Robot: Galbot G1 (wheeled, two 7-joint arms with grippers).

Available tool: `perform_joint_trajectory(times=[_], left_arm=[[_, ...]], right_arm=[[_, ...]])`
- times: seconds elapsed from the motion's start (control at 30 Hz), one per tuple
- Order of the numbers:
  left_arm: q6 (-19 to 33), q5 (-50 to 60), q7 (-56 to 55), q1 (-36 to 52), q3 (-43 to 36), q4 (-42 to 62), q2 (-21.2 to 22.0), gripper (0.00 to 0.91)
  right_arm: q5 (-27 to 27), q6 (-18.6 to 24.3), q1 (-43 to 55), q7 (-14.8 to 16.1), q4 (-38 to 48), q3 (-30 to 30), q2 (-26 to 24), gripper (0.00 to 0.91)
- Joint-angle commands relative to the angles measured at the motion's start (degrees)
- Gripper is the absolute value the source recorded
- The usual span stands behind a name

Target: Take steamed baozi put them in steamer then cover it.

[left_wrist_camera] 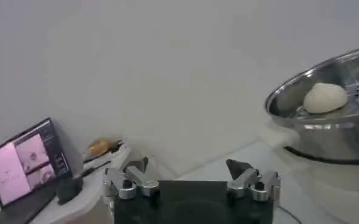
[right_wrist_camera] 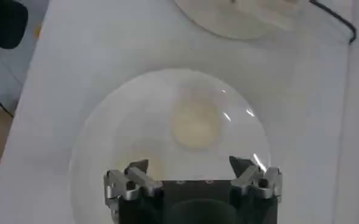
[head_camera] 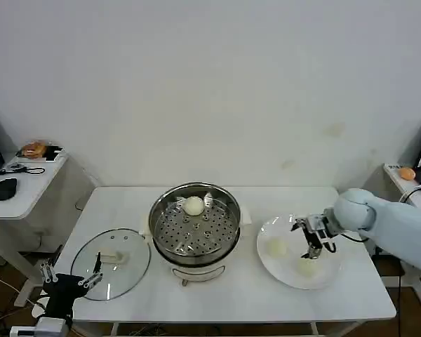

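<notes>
From the head, one steamed baozi [head_camera: 194, 206] was seen in the steamer [head_camera: 195, 226], two on the white plate [head_camera: 295, 277] under the right gripper [head_camera: 313, 248]; the cover [head_camera: 111, 264] lay beside the parked left gripper [head_camera: 71, 276].

In the left wrist view, the left gripper's [left_wrist_camera: 188, 170] fingers were spread.

In the right wrist view, the right gripper [right_wrist_camera: 189, 165] was spread above a baozi [right_wrist_camera: 195, 124].

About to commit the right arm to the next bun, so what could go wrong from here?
The right gripper, jaws open, hangs over two baozi on the white plate; a slanted descent could nudge one sideways. The buns look soft, so a hard squeeze may dent them. The cover lies near the left gripper.
</notes>
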State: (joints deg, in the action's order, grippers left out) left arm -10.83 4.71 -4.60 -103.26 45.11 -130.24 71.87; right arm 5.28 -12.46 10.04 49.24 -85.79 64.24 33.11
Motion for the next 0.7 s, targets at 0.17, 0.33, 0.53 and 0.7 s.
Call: perform_joint_trajectory(times=[0.17, 0.33, 0.53, 0.7], left_arm=[[0.05, -0.12, 0.04, 0.18, 0.47, 0.52, -0.01, 0.907], [0.04, -0.24, 0.07, 0.55, 0.65, 1.02, -0.10, 0.907], [0.01, -0.32, 0.09, 0.85, 0.59, 1.39, -0.07, 0.907], [0.02, -0.42, 0.09, 0.95, 0.69, 1.50, -0.13, 0.907]], right_arm=[[-0.38, -1.38, -4.68, -0.16, 8.43, -2.21, 10.22, 0.907], [-1.56, -1.66, -5.65, 0.11, 10.33, -2.59, 11.96, 0.907], [-3.20, -2.07, -5.84, 0.79, 11.87, -2.51, 13.13, 0.816], [-3.76, -2.57, -5.88, 1.04, 12.58, -2.41, 13.59, 0.766]])
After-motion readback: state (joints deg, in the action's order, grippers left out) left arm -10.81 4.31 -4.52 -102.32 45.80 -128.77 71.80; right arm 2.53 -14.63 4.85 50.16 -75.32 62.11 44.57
